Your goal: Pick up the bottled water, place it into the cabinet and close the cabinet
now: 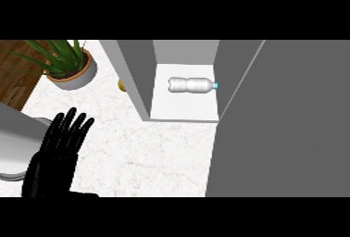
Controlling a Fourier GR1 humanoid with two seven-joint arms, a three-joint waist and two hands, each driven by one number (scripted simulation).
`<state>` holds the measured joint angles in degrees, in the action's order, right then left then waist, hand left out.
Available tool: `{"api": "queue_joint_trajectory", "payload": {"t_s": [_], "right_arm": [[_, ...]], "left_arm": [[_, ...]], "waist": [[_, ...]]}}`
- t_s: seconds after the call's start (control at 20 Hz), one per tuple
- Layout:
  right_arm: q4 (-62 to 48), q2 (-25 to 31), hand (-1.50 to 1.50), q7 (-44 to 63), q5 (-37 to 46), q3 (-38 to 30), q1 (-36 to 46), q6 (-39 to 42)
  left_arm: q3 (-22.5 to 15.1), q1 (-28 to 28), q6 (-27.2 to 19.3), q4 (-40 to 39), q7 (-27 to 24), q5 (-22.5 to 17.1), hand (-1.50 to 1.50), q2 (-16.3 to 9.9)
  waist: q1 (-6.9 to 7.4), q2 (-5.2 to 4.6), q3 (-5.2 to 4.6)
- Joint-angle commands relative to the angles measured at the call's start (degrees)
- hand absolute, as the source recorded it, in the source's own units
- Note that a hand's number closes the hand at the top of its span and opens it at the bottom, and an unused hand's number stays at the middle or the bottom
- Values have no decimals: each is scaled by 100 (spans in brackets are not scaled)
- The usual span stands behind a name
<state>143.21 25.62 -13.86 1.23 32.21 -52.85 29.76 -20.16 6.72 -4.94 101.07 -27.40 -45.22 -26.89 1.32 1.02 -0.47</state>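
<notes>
We look steeply down on a pale marble counter (150, 152). The landmark is a grey cabinet (137, 69) standing open near the top of the view. Inside it, on its white floor, lies the bottled water (193, 85). The bottle is on its side, its long axis running across the cabinet from left wall to right, with its blue cap pointing toward the cabinet door (287, 120). That door is a broad grey panel swung out from the cabinet's right side toward us.

Our left hand (58, 148) shows well apart from the cabinet, below and to its left, black fingers straight and slightly spread, pointing up, holding nothing. It appears to be resting. Our right hand does not show at all.

We judge the bottle is already placed, so what remains is shutting the door. The door lies on the far side of the cabinet from our left hand, so the right arm would likely be the nearer one.

A potted plant (68, 65) sits left of the cabinet.
</notes>
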Motion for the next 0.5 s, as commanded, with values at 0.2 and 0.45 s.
{"api": "queue_joint_trajectory", "payload": {"t_s": [0.2,0.45], "right_arm": [[1028,395,150,839,1041,895,710,171],[599,-76,150,1063,567,1631,734,-311]], "left_arm": [[433,576,470,312,106,-461,-150,-505],[724,899,905,324,-48,-652,-150,-728]], "waist": [[178,20,-42],[271,-65,-42]]}}
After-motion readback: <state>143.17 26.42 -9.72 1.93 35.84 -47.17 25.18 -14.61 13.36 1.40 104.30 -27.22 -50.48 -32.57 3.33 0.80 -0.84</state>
